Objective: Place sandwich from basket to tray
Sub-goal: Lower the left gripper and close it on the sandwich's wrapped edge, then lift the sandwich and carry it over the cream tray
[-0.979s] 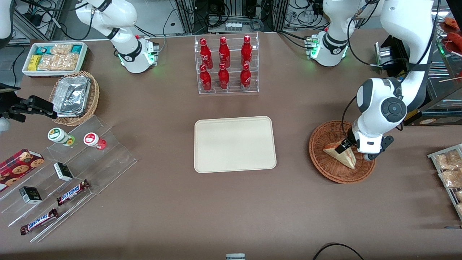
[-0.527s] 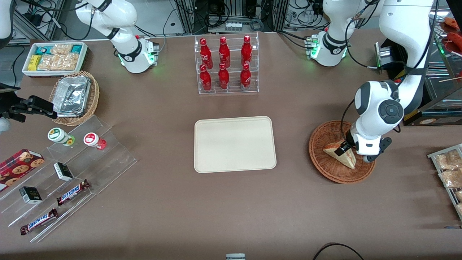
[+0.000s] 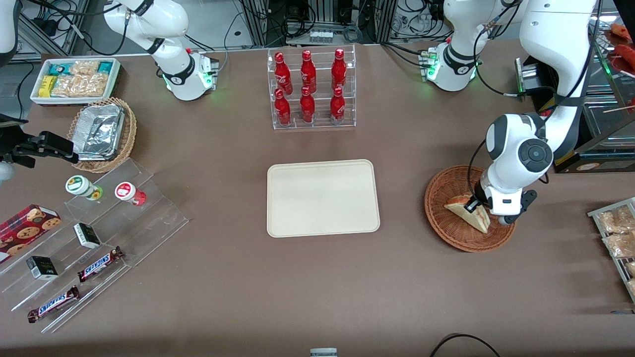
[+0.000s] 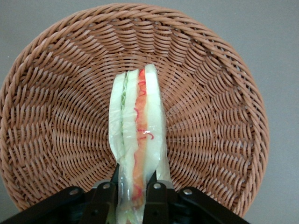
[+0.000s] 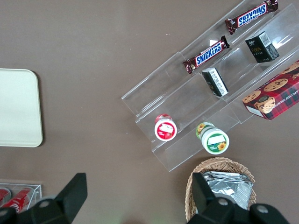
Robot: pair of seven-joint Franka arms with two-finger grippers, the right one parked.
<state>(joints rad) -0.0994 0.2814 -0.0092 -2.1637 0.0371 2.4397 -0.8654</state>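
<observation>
The sandwich (image 3: 467,211) is a pale bread wedge with red and green filling, standing on edge in the reddish-brown wicker basket (image 3: 446,223) toward the working arm's end of the table. My gripper (image 3: 474,204) is down inside the basket, shut on the sandwich (image 4: 138,135); its two black fingers (image 4: 107,198) press the wrapped wedge from both sides. Around the sandwich, the wrist view shows the basket's woven floor (image 4: 60,121). The cream-beige tray (image 3: 322,197) lies flat mid-table, beside the basket, with nothing on it.
An acrylic rack of red bottles (image 3: 310,89) stands farther from the front camera than the tray. A wire rack of snack packets (image 3: 617,238) sits at the working arm's table edge. Stepped acrylic shelves with candy bars (image 3: 94,228), a foil-tray basket (image 3: 101,131) and a white snack bin (image 3: 74,79) lie toward the parked arm's end.
The wrist has moved down slightly and the fingers have closed from wide open onto the sandwich, which is still inside the basket.
</observation>
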